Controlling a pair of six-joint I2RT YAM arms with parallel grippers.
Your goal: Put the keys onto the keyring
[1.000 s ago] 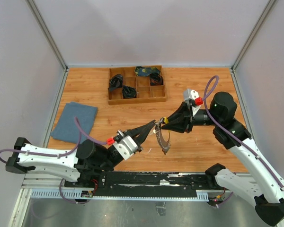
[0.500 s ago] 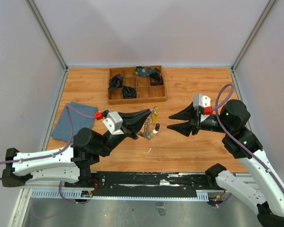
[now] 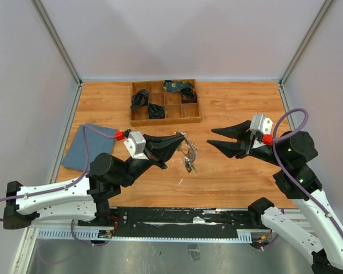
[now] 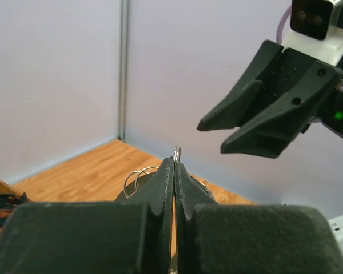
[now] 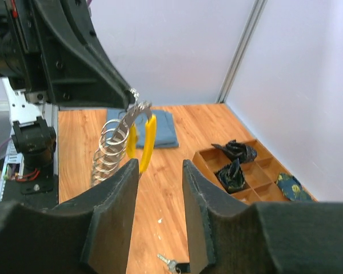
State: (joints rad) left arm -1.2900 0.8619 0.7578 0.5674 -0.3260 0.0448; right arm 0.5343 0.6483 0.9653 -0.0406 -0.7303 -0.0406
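So your left pincer (image 3: 175, 142) is clenched tight on the top of the thin round metal keyring with the short curved yellow piece (image 5: 149, 137). It's holding it up off the orange-brown wooden bench (image 3: 234, 180), roughly mid-bench and a bit left of centre. From the left wrist view you only get a sliver of metal poking out between the closed fingers, plus a couple of wire loops behind them. The fanned bunch of thin silvery metal rings (image 5: 110, 149) hangs under the grip, right beside the yellow piece. From the right wrist they read mostly as a row of overlapping loops, so I can't tell you which ones are actually threaded on the keyring.

Your right pincer (image 3: 211, 137) is released, jaws spread with nothing between them. It points at the left one tip to tip, near but apart, and touches neither the keyring nor the rings.

One small silvery key with a dark head (image 5: 168, 263) lies flat on the bench below the hanging bunch. A folded blue cloth (image 3: 90, 145) sits on the left side of the bench. The shallow wooden tray with compartments (image 3: 166, 121) is at the far side, with dark bundles in several of its compartments
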